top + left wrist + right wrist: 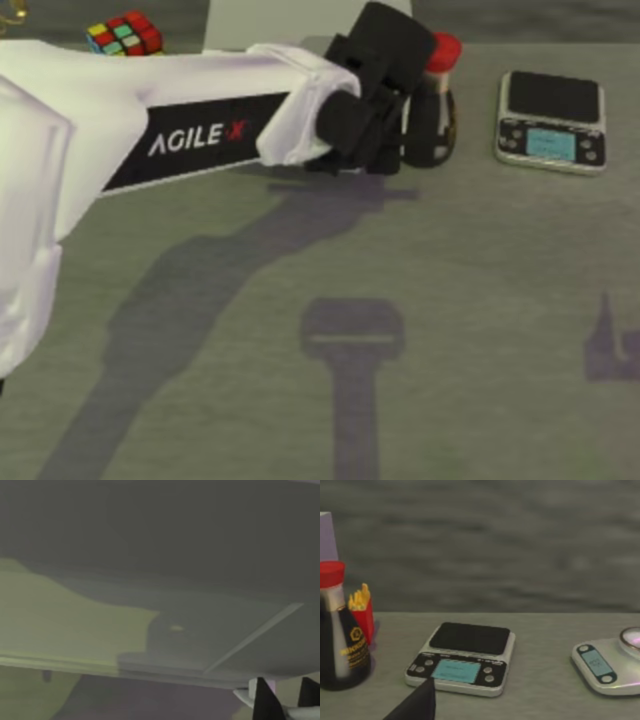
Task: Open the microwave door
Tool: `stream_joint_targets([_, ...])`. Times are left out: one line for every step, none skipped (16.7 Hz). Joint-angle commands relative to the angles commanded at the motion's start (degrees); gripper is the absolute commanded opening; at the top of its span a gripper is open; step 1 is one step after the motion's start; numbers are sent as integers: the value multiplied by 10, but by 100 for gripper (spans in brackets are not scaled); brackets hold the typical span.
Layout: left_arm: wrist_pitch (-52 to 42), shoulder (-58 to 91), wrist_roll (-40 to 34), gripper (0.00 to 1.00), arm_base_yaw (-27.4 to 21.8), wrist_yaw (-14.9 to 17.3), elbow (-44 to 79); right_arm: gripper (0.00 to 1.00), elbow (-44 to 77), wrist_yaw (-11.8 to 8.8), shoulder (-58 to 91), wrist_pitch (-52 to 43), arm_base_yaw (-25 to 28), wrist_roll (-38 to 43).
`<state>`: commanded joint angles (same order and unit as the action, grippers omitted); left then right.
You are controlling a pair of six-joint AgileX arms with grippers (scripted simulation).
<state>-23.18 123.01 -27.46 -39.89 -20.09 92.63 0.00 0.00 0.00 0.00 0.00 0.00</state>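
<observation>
The light-grey microwave [300, 25] stands at the table's far edge, mostly hidden under my left arm. My left gripper [385, 110] hangs just in front of it. In the left wrist view the microwave door [200, 555] fills the frame as a flat grey panel with a window line. My left gripper [283, 681] sits at the door's edge with its dark fingertips [265, 700] close together, shut on a white piece of the door. My right gripper [420, 705] is out of the top view and shows only as a dark tip, parked toward the right.
A red-capped soy sauce bottle [440, 95] stands right beside the left gripper. A black-and-silver scale [552, 122] lies at the far right. A Rubik's cube [125, 35] sits at the far left. The right wrist view adds a fries box [362, 612] and a white scale [607, 665].
</observation>
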Motion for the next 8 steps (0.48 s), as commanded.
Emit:
stream_joint_targets([0,0,0,0,0,0,0,100,0,0,0,0,0,0])
stream_joint_targets([0,0,0,0,0,0,0,100,0,0,0,0,0,0])
stream_joint_targets([0,0,0,0,0,0,0,100,0,0,0,0,0,0])
stream_joint_targets([0,0,0,0,0,0,0,100,0,0,0,0,0,0])
stream_joint_targets([0,0,0,0,0,0,0,100,0,0,0,0,0,0])
stream_joint_targets([0,0,0,0,0,0,0,100,0,0,0,0,0,0])
stream_joint_targets([1,2,-2,0,-5,3,2,100,0,0,0,0,0,0])
stream_joint_targets([1,1,-1,0,-4,4,0,100,0,0,0,0,0,0])
